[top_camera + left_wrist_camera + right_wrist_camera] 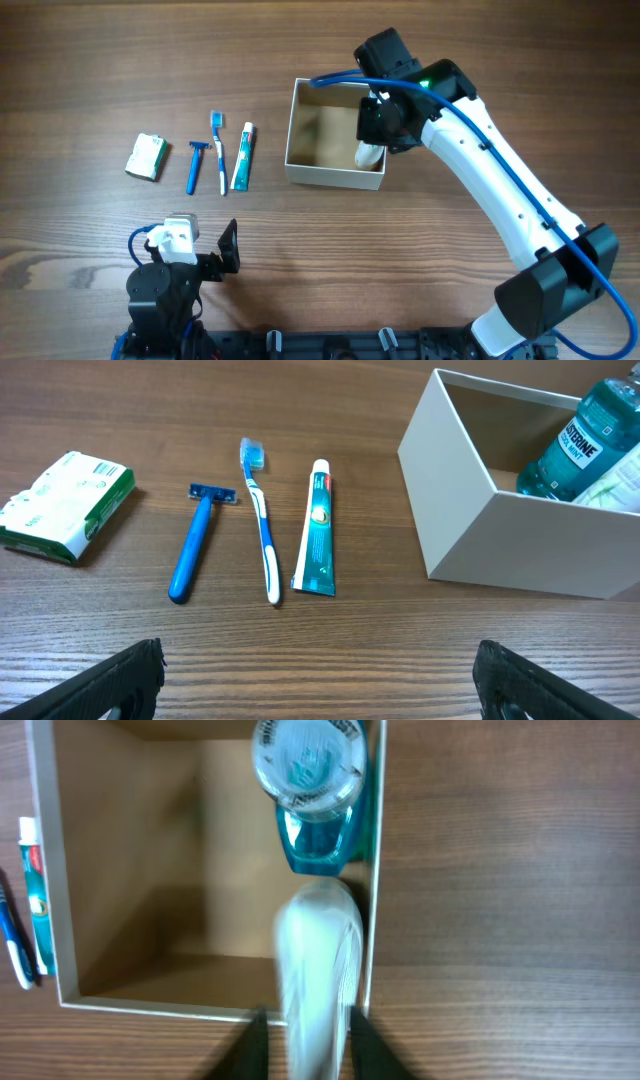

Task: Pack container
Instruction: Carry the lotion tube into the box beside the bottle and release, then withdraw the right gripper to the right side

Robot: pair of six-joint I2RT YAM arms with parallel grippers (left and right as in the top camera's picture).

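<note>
The container is a square white box with a tan-brown inside, right of the table's middle; it also shows in the left wrist view and the right wrist view. A teal mouthwash bottle stands in it against its right wall. My right gripper is opening to let go of a white tube over the container's near right corner, beside the bottle. My left gripper is open and empty, low over bare table near the front edge.
A row of toiletries lies left of the container: a green and white soap pack, a blue razor, a toothbrush and a toothpaste tube. The right arm reaches across the right side.
</note>
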